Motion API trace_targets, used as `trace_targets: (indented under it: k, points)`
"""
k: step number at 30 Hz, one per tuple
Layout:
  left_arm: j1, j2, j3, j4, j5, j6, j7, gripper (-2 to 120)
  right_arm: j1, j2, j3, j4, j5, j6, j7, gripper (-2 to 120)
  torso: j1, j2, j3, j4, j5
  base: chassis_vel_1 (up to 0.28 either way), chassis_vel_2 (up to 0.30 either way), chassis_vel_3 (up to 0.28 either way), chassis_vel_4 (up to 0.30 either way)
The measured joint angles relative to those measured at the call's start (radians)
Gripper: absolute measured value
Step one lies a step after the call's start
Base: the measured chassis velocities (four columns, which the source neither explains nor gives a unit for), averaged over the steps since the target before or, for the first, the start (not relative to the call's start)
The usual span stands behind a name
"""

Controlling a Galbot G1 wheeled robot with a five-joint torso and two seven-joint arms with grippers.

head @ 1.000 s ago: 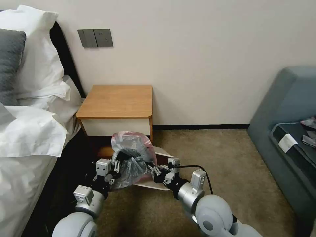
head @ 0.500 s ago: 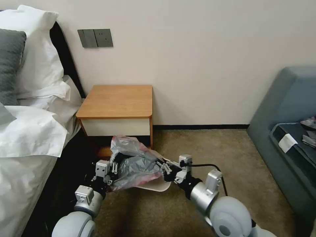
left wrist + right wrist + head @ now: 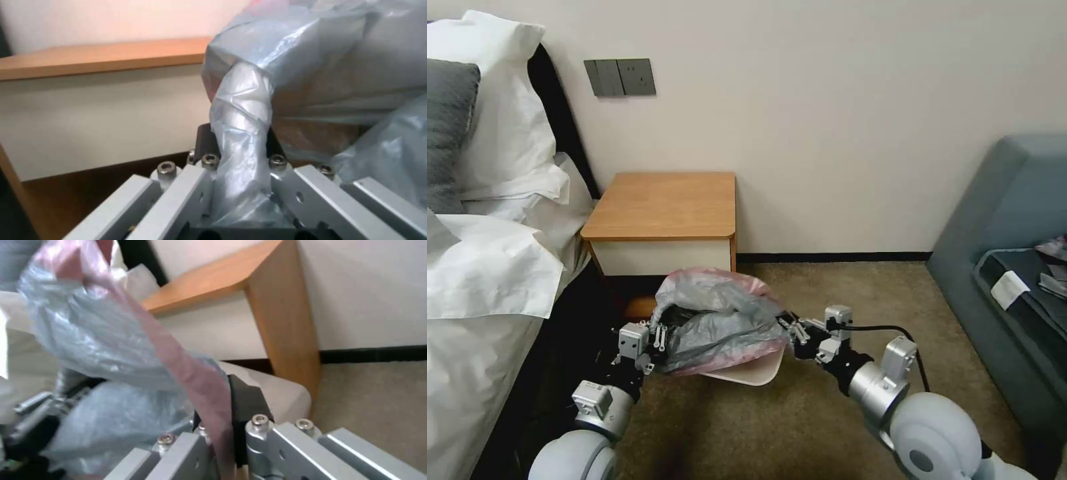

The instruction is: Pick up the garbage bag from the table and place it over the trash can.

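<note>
The garbage bag (image 3: pixel 720 320) is thin, crinkled translucent grey plastic, glossy, with a pinkish rim. The trash can (image 3: pixel 754 373) is smooth matt cream plastic. The table (image 3: pixel 660 203) has a smooth wood top. Both hands show brushed bare metal with bolts; the carpet (image 3: pixel 840 300) looks rough

Translucent grey garbage bag (image 3: pixel 720 323), crinkled and shiny, pinkish-red along its rim. Cream-beige trash can (image 3: pixel 754 372) beneath it. Orange-brown top on the table (image 3: pixel 664 203), white drawer front below, darker brown low shelf. Silver-grey metal with black pads on the left gripper (image 3: pixel 652 343) and the right gripper (image 3: pixel 790 330); pale grey rounded arm shells; black cable along the right arm. Off-white wall (image 3: pixel 840 120) with a dark grey switch plate (image 3: pixel 620 77) and a black skirting strip. Brownish-tan speckled carpet (image 3: pixel 854 300). White bedding (image 3: pixel 487 267), one dark grey pillow (image 3: pixel 447 127), black headboard. Muted blue-grey sofa (image 3: pixel 1014 220).
</note>
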Motion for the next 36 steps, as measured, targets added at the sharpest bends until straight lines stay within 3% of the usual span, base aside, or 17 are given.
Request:
trace_targets:
  k: [8,20,23,25,36]
  points:
    - [0.003,0.006,-0.001,-0.001,-0.065,-0.043,0.029,3,-0.025,-0.054,0.051,-0.02,-0.001,0.004,-0.009,0,0.0,0.0,0.0,0.0,0.0001,0.0,0.0,0.0,0.0]
    - [-0.002,0.01,-0.001,0.006,-0.141,-0.062,0.045,3,-0.061,-0.179,0.108,-0.028,0.013,0.007,-0.044,43,0.0,0.0,0.0,0.0,-0.0001,0.0,0.0,0.0,0.0]
    - [-0.004,0.011,0.001,0.002,-0.163,-0.051,0.038,3,-0.071,-0.209,0.119,-0.037,0.013,0.02,-0.078,52,0.0,0.0,0.0,0.0,-0.0001,0.0,0.0,0.0,0.0]
    - [-0.01,0.013,0.003,-0.011,-0.188,-0.032,0.031,3,-0.078,-0.243,0.136,-0.046,0.015,0.047,-0.132,65,0.0,0.0,0.0,0.0,-0.0001,0.0,0.0,0.0,0.0]
    - [-0.025,0.028,0.006,0.013,-0.196,-0.013,0.025,3,-0.061,-0.254,0.185,-0.036,0.015,0.1,-0.184,99,0.0,0.0,0.0,0.0001,-0.0003,0.0,0.0,0.0,0.0]
